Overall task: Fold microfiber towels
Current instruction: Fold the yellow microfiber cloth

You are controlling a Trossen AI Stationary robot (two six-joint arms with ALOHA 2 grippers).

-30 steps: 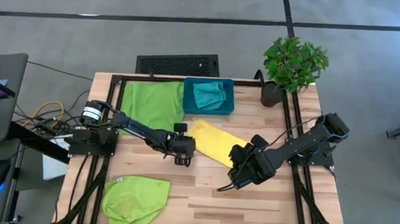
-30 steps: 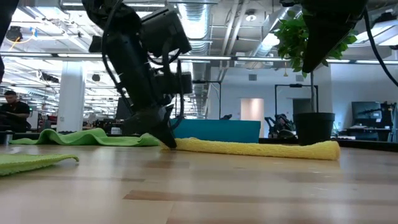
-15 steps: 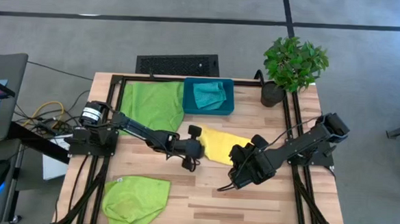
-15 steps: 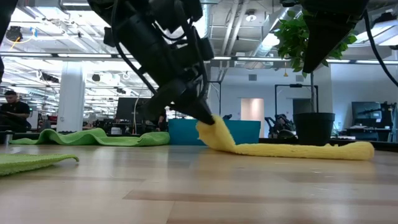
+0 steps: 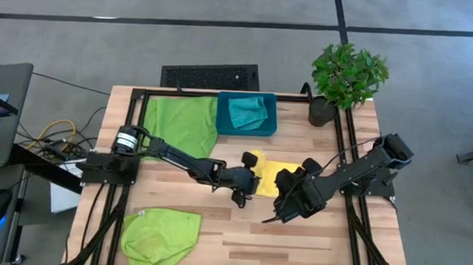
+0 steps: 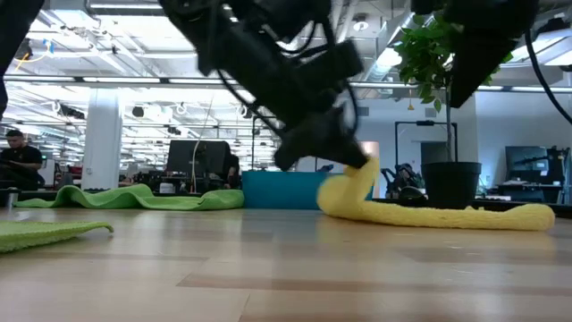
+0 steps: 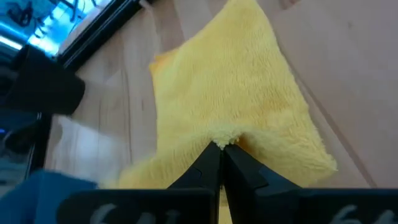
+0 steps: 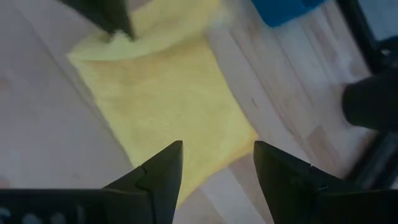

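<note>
Left claw [image 7: 221, 149] pinched shut on an edge of the yellow towel [image 5: 273, 173], lifting that edge off the tabletop [image 5: 312, 234] and curling it over the rest, mid-table. Right claw [image 8: 217, 163] hovers just above the towel's other end, fingers [image 8: 163, 167] spread, holding nothing. Teal towel [image 5: 247, 111] sits in the teal bin [image 5: 245, 130] at the back. One green towel [image 5: 180, 121] lies flat beside the bin, another [image 5: 160, 236] at the front left corner.
</note>
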